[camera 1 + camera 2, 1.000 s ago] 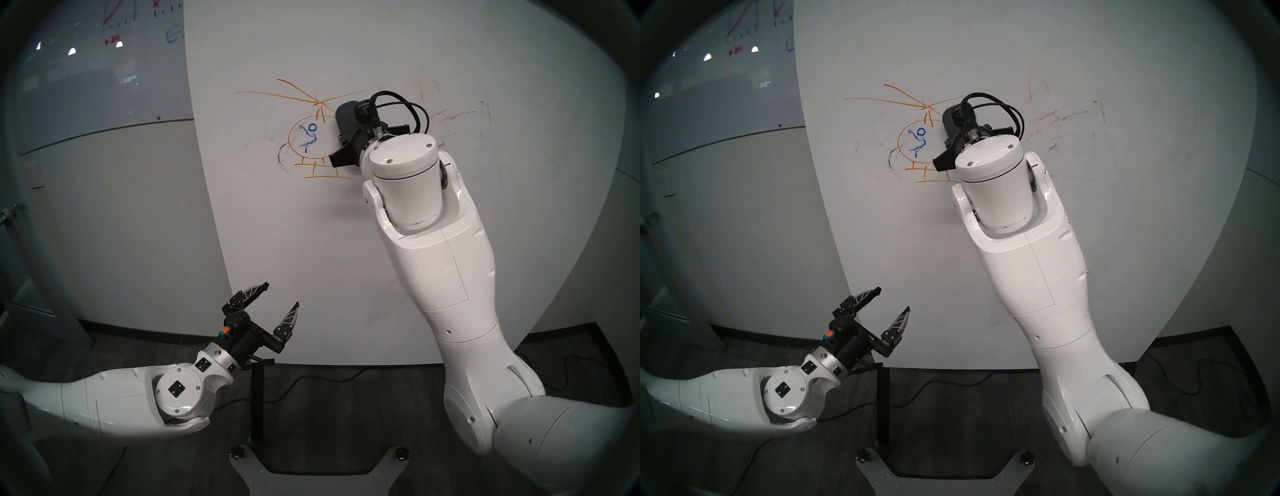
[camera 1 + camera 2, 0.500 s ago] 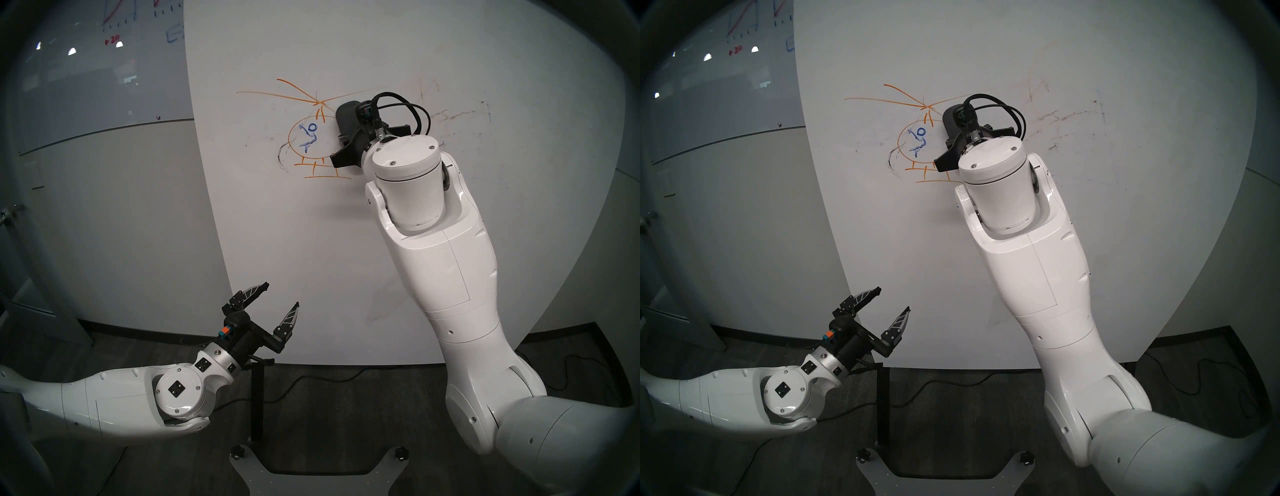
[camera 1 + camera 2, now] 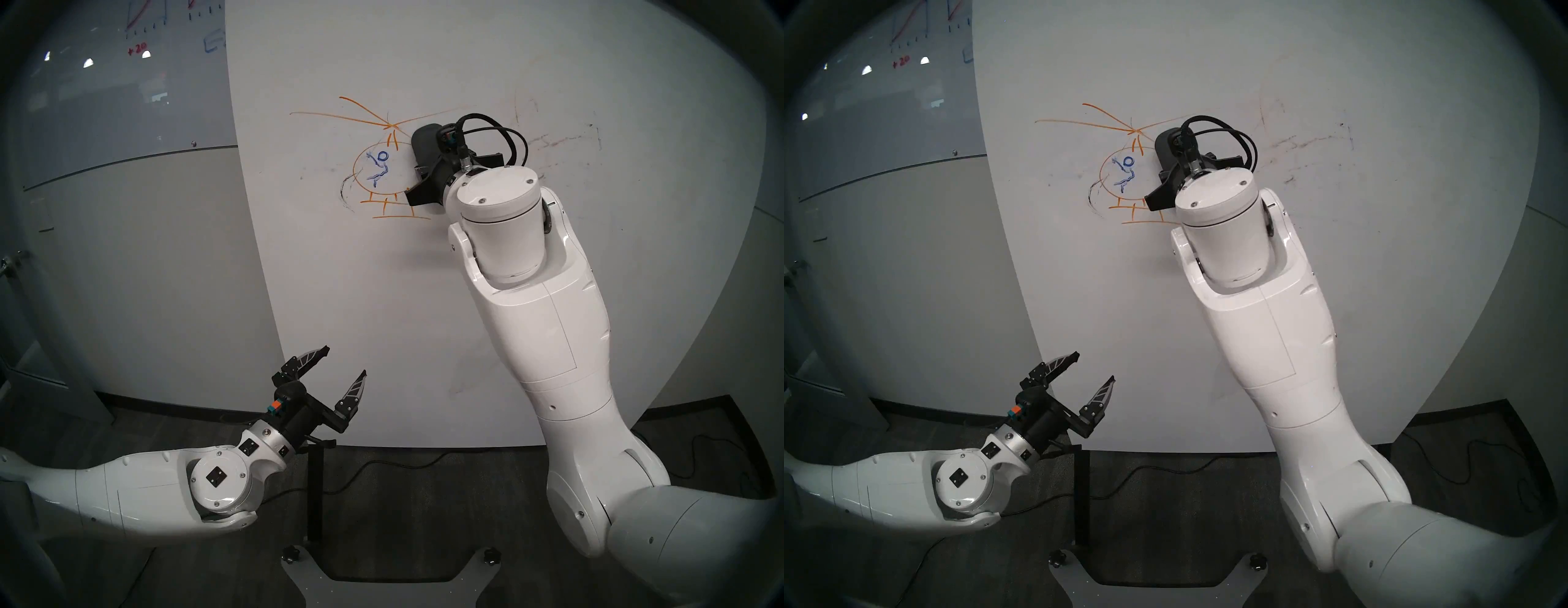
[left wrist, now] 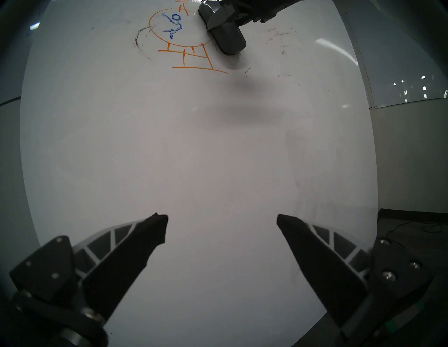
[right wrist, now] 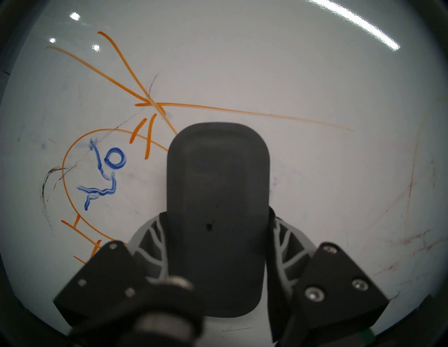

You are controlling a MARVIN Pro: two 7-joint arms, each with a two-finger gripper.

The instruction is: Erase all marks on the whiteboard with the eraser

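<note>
One glass board (image 3: 106, 97) left of whiteboard (image 3: 382, 297)

Both arms (image 3: 547, 331): glossy white moulded shells, fine seam lines, small screws on round joint caps. Left wrist ring silver, with orange and teal connector behind the jaws. Fingers (image 4: 135, 244) black, pale grey ribbing. Black looped cable (image 3: 500, 136) behind right jaws.
</note>
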